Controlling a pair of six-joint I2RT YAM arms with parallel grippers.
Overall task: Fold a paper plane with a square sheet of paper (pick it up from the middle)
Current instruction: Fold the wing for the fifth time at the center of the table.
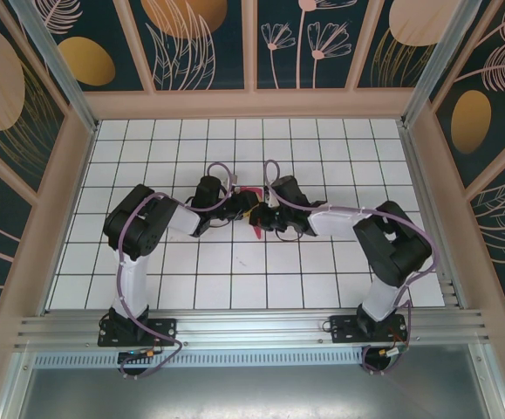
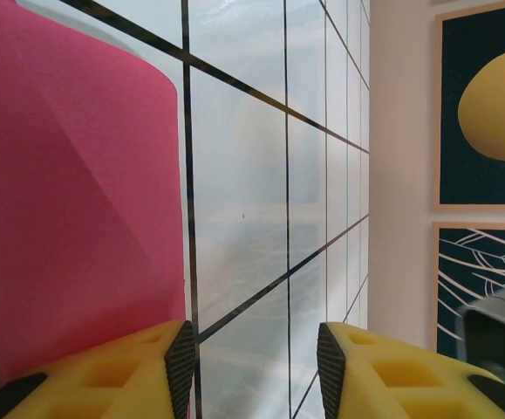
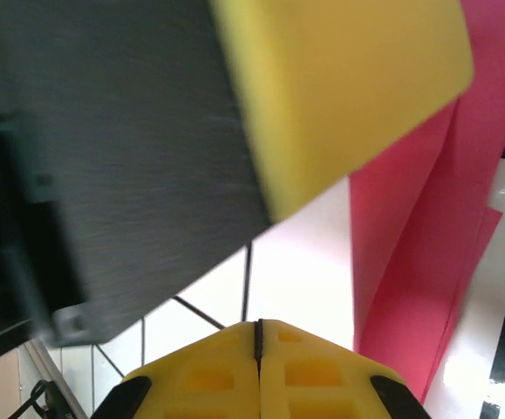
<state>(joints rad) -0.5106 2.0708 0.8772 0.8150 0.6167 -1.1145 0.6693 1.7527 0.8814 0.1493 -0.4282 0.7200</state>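
Note:
The magenta-pink sheet of paper (image 1: 253, 193) lies creased and folded on the tiles at mid-table, between the two wrists, which hide most of its outline. In the left wrist view the paper (image 2: 78, 201) rises beside the left finger (image 2: 180, 362). My left gripper (image 2: 256, 371) is open, with bare tile between its pads. My right gripper (image 3: 258, 336) is shut with nothing in it, and the paper's folded layers (image 3: 426, 253) lie just to its right. In the top view the left gripper (image 1: 241, 207) and right gripper (image 1: 266, 216) almost touch. The left gripper's yellow finger (image 3: 348, 87) looms close over the right one.
White tiled table (image 1: 235, 279) with a raised wooden frame and patterned walls (image 1: 252, 52) around it. An aluminium rail (image 1: 252, 327) runs along the near edge, where both arm bases are bolted. Open tiles lie in front of and behind the grippers.

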